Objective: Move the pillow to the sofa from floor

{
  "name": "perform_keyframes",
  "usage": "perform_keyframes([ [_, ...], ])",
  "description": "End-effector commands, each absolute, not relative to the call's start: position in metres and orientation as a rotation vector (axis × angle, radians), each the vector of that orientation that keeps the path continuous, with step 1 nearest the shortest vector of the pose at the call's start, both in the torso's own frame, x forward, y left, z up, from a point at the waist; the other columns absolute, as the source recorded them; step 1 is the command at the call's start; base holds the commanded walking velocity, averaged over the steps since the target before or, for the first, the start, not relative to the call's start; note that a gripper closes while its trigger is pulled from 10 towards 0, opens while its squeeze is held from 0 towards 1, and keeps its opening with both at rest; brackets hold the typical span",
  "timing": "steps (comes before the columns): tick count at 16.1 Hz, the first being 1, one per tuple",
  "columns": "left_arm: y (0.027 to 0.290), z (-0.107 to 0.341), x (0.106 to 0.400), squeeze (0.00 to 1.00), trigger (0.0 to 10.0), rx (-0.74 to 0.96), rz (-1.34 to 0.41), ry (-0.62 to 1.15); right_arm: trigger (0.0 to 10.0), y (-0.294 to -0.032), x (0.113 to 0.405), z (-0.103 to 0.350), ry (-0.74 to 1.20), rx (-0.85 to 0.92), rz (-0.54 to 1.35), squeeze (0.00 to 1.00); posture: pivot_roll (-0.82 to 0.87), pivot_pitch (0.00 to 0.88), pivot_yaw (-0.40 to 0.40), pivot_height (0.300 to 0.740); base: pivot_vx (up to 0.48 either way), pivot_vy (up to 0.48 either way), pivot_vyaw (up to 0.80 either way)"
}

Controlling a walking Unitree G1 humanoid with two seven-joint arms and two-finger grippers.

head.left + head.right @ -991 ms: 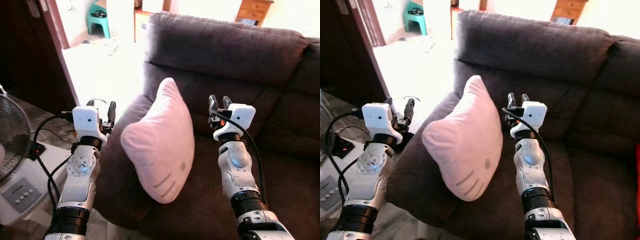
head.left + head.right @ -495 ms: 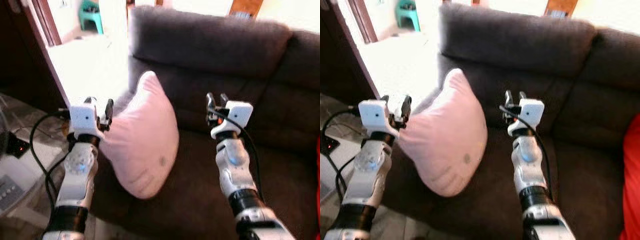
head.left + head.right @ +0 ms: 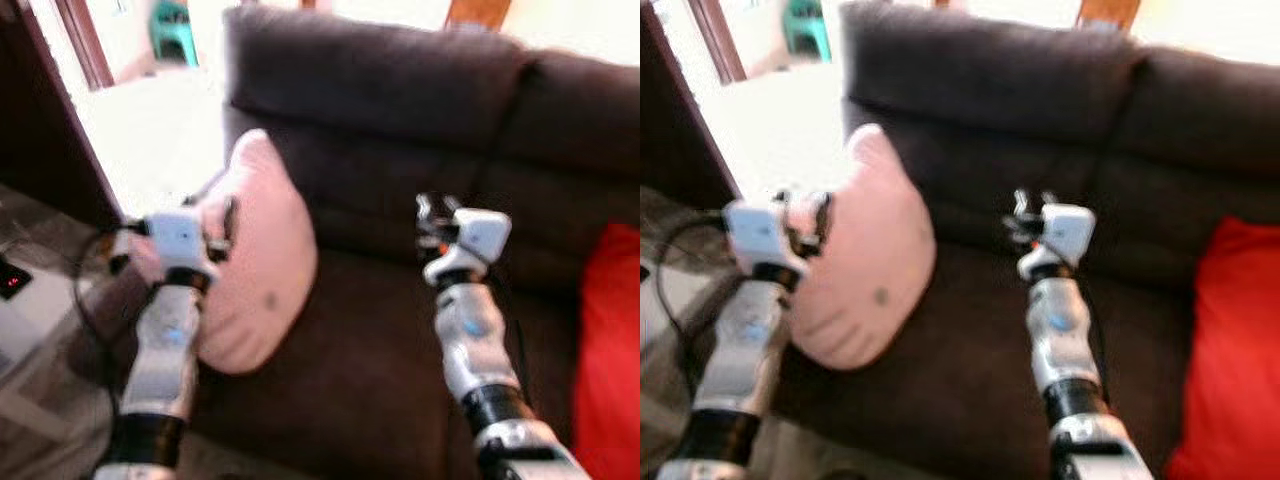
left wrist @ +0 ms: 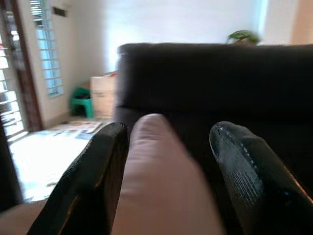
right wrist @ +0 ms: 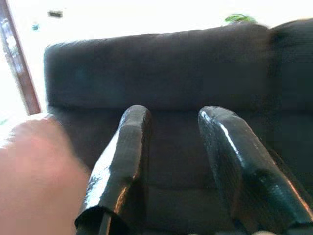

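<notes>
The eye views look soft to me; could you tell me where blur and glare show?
Both eye views are motion-blurred throughout, softening the pink pillow and sofa; the doorway floor is blown out white. In the left wrist view the pillow is smeared.

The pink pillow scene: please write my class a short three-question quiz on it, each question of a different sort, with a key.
1. True or false: the pink pillow lies flat on the floor.
2. Multiple choice: what sits between the fingers of the left gripper? A) a fold of the pink pillow B) a cable C) nothing
3. Fill in: at the sofa's right end lies a ____ cushion.

Key
1. False: it leans against the sofa's left arm and backrest, above the seat.
2. A
3. red

For reference, the right gripper is open over the seat, holding nothing.
</notes>
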State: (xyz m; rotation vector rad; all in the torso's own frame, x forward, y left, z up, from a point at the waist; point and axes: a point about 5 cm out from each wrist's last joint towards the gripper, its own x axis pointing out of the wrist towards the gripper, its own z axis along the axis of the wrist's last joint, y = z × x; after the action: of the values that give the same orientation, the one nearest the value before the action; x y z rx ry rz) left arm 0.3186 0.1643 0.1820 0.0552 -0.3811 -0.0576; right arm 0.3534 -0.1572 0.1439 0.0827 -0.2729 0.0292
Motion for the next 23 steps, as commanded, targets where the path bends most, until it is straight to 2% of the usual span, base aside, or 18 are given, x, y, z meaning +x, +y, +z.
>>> perform_keyframes([
  [1,0.167,0.185,0.318,0.0,10.0,0.072,-0.054,-0.39,10.0,-0.155,0.354,0.145,-0.274,0.092,0.031,0.0,0.14,0.09,-0.081,0.718,0.0,-0.3,-0.71],
  [18,0.166,0.179,0.318,0.0,10.0,0.063,-0.065,-0.368,10.0,-0.157,0.349,0.142,-0.279,0.053,0.035,0.0,0.14,0.076,-0.075,0.718,0.0,-0.281,-0.04],
  [23,0.178,0.147,0.319,0.0,10.0,0.007,-0.029,-0.244,10.0,-0.164,0.345,0.125,-0.218,0.034,0.015,0.0,0.13,0.079,-0.072,0.718,0.0,0.0,0.0],
])
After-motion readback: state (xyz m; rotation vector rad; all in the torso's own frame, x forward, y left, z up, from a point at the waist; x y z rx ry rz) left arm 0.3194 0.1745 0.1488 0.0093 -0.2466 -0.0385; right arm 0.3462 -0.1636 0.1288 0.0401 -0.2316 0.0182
